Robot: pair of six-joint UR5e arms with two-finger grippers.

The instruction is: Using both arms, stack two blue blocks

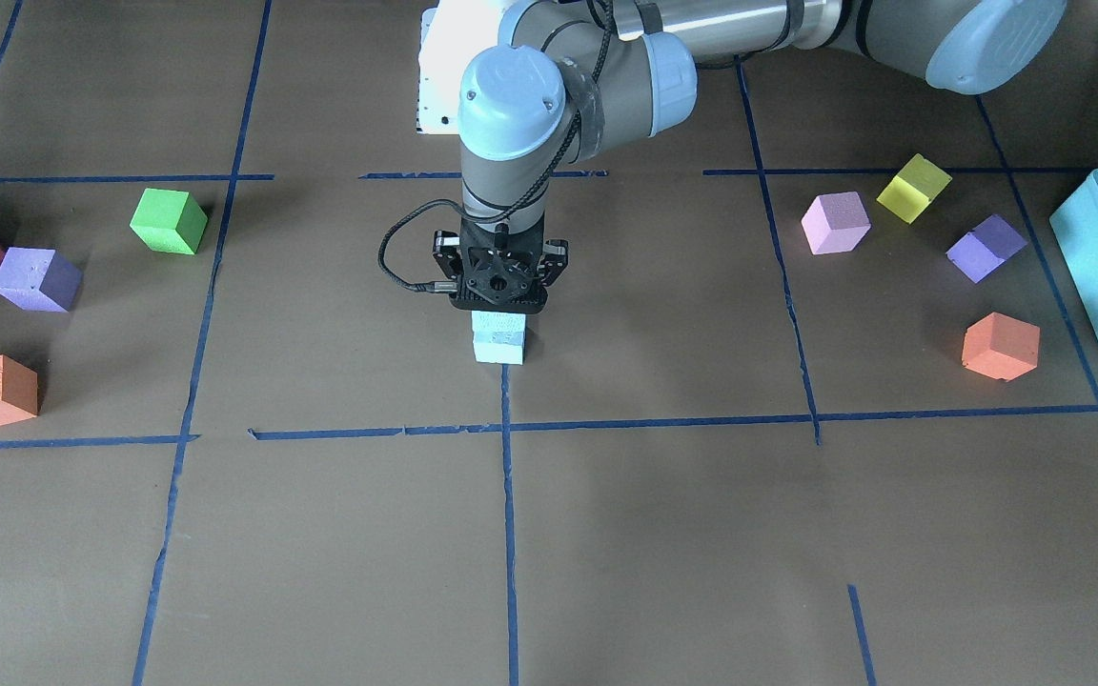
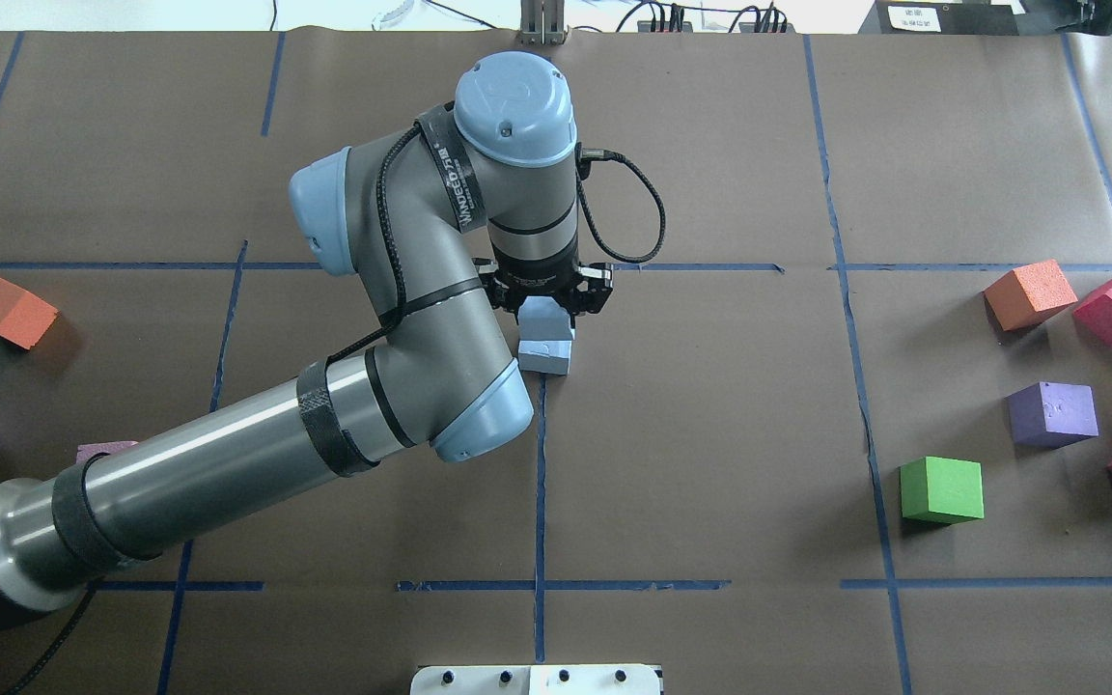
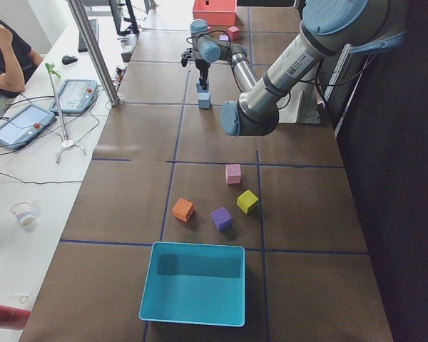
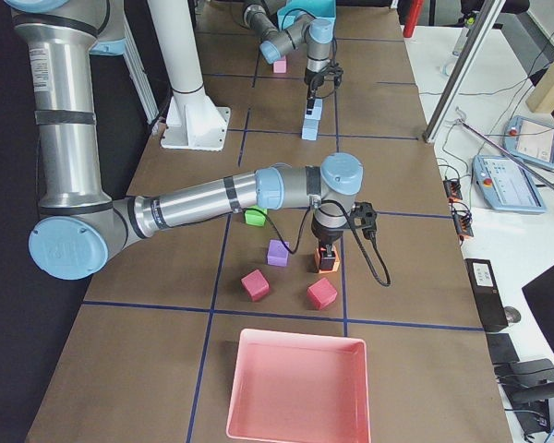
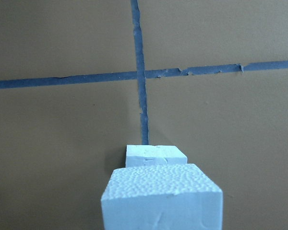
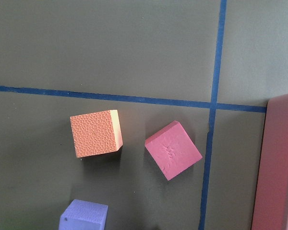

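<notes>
The left gripper (image 1: pixel 499 300) is clasping the upper blue block (image 1: pixel 498 327) and apparently seating it on the lower blue block (image 1: pixel 498 352) mid-table (image 1: pixel 663 534), leaving only release, while the right gripper (image 4: pixel 326 247) is hovering at the far right over an orange block (image 4: pixel 327 264), its opening impossible to tell.

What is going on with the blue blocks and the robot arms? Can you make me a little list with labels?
Top block: pale-blue foam cube, gripped by the left end effector
Bottom block: second pale-blue foam cube, on the brown table
Stack: top cube appears to rest on the bottom one
Right arm: right end effector over an orange foam cube; open or shut unclear
</notes>
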